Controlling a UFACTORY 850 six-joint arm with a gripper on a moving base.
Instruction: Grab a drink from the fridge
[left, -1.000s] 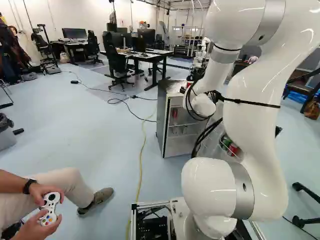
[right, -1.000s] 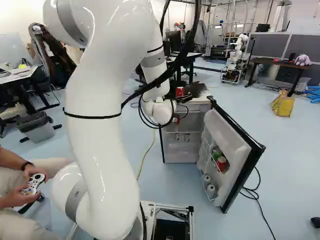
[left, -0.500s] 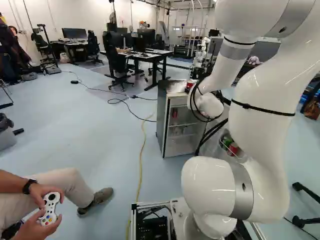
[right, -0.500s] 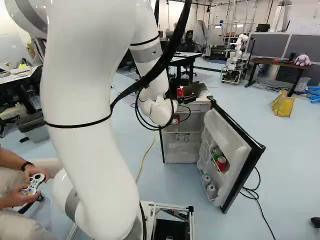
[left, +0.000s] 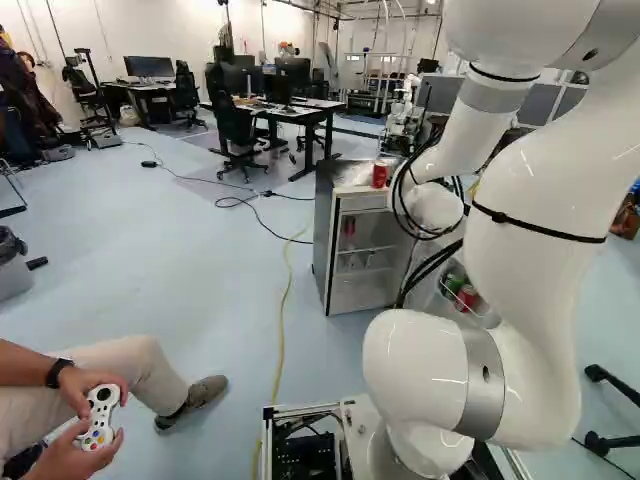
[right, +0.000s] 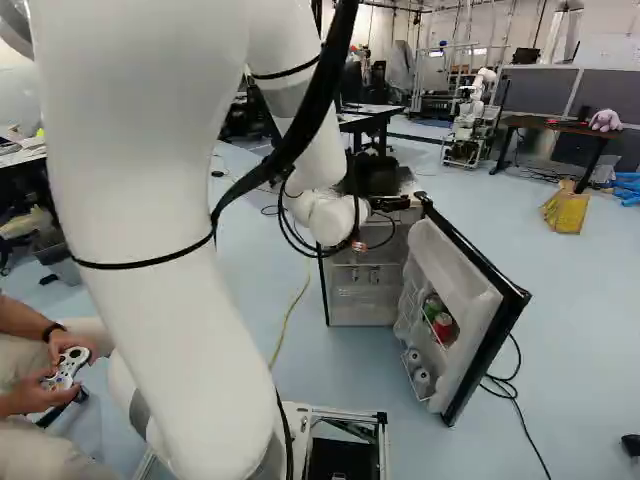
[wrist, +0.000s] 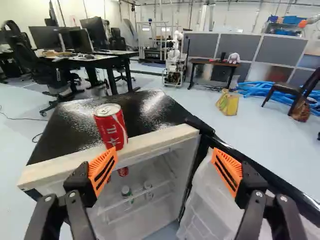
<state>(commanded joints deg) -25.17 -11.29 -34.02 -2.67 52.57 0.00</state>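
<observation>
A red soda can stands upright on the black top of the mini fridge, by the front edge, ahead of the fingers and nearer the one away from the door; I cannot tell whether that finger touches it. The fingers are spread wide, with nothing in their hold. Just past that same finger, inside the fridge, another red can shows in part; a green-and-silver can and a silver can stand on a wire shelf, seen beyond and below the gap between the fingers. The other finger is over by the open fridge door, whose racks hold more cans. The white robot arm rises from its lowest joint and leans outward, then its forearm slopes down toward the fridge, bringing the wrist to the open front near top height, with black cables looped round it.
</observation>
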